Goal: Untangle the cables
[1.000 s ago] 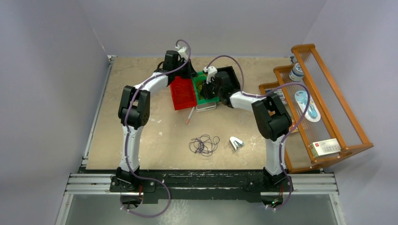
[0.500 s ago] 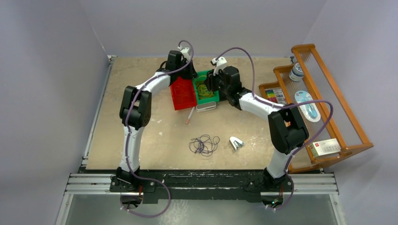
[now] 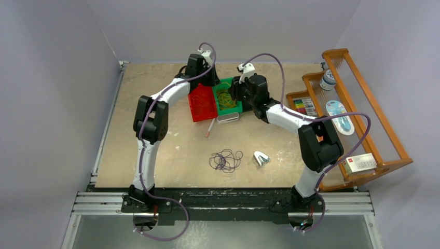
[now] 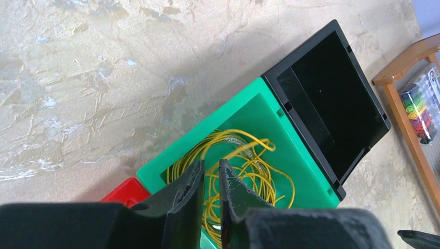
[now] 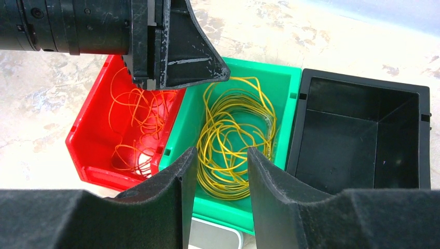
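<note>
Pale lilac walls bound the tan tabletop on its left and far sides, and a metal rail runs along its left edge. A broad strip of tabletop lies between that edge and the left arm.

Over the seam between the red bin and the green bin hangs the left gripper. Its fingers stand a narrow slit apart with nothing between them. Inside the red bin lies a loose orange-red cable. The green bin stands wall to wall with it and has a yellow cable coiled on its floor. A black bin butts against the green bin's right side. Above the green bin's right rim sits the right gripper, fingers well apart and holding nothing. The two grippers face each other across the green bin, near but apart.

Nearer the arm bases, a flat grey tin lies against the green bin and a pen-like stick lies just to its left. Further forward, a dark purple cable lies in a loose tangle on the tabletop, with a white clip-like item near it on the right. A wooden rack lines the right edge, and the right arm's elbow is close to it.

Only the overhead view shows the purple tangle and the whole rack; there the right wrist covers most of the black bin. Only the right wrist view shows the red bin's contents clearly. The left wrist view shows a marker set on the rack.
</note>
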`<state>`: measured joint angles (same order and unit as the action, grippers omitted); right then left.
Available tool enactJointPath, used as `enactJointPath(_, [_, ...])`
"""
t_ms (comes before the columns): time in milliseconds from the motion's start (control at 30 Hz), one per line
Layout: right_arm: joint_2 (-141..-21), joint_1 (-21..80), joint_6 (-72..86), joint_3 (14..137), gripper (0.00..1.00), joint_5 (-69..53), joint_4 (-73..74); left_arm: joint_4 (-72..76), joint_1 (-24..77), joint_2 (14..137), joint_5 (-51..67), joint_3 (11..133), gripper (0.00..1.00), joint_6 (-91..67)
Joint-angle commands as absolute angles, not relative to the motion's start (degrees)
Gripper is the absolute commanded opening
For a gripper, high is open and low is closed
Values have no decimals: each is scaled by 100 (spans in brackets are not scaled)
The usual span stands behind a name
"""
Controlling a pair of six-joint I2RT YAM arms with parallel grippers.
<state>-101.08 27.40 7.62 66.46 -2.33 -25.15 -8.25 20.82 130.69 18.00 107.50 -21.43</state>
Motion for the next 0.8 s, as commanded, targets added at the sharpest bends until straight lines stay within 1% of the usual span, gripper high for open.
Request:
enactJointPath(0, [-9894, 2713, 860, 6696, 44, -136, -2850, -569, 2093, 12612, 1740, 10869, 18, -2196])
enactJointPath(167, [-9896, 2707, 869, 6721, 44, -140, -2873, -387, 2081, 12386, 1649, 10719, 26, -2359])
enactJointPath(300, [-9944, 2691, 878, 6797, 44, -173, -2873, -194, 2075, 12096, 1589, 10545, 28, -2513])
enactJointPath(467, [-10091, 2683, 905, 6949, 44, -234, -2867, 89, 2075, 11593, 1355, 10122, 29, -2808])
enactJointPath(600, [-10390, 2688, 959, 7195, 44, -242, -2816, 271, 2079, 10981, 754, 9462, 28, -3166])
enactJointPath(767, [-10847, 2682, 1046, 7613, 43, -193, -2766, -52, 2083, 9919, -326, 8522, 27, -3326])
